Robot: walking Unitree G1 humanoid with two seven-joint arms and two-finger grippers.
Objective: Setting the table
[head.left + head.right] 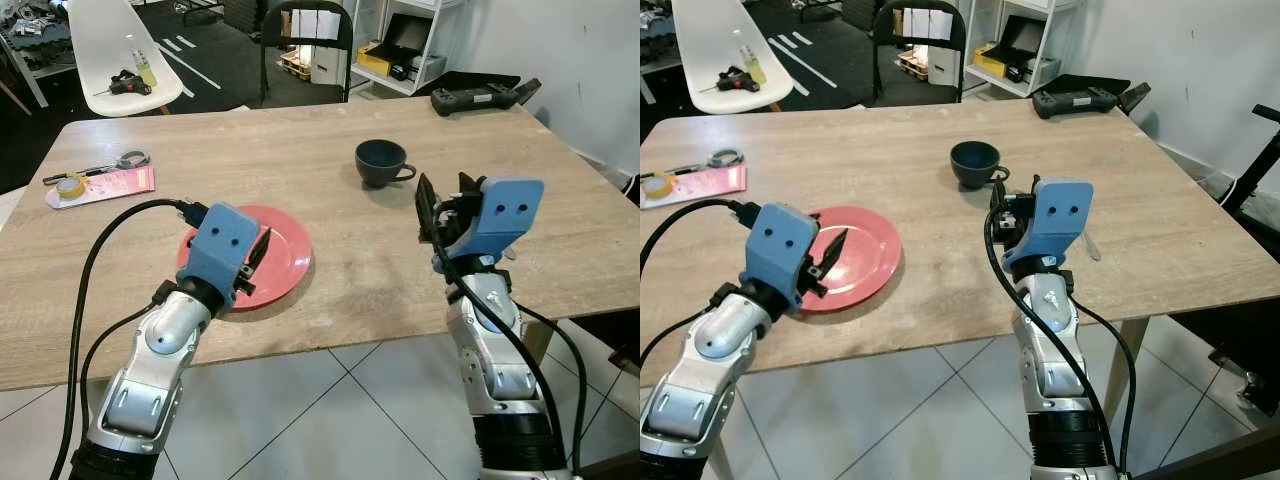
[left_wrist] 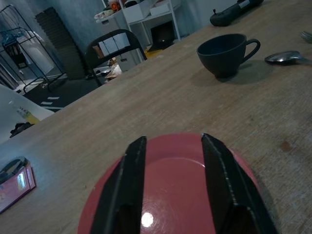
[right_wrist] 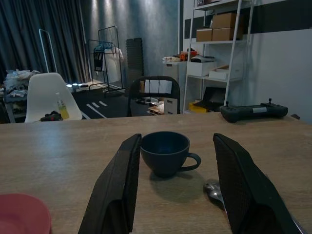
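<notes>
A red plate (image 1: 285,262) lies near the front edge of the wooden table (image 1: 300,150). My left gripper (image 1: 256,256) hovers low over the plate's near side, open, with its fingers (image 2: 134,170) spread above the plate (image 2: 170,185) and nothing between them. A dark blue cup (image 1: 381,161) stands upright further back, handle to the right. My right gripper (image 1: 441,203) is open just in front of the cup (image 3: 165,152) and level with it, apart from it. A metal spoon (image 1: 1091,245) lies on the table right of that gripper.
A pink card with a tape roll and scissors (image 1: 100,183) lies at the table's left. A black controller (image 1: 484,97) rests at the far right corner. A white chair (image 1: 118,45) and a black chair (image 1: 305,45) stand behind the table, shelves beyond.
</notes>
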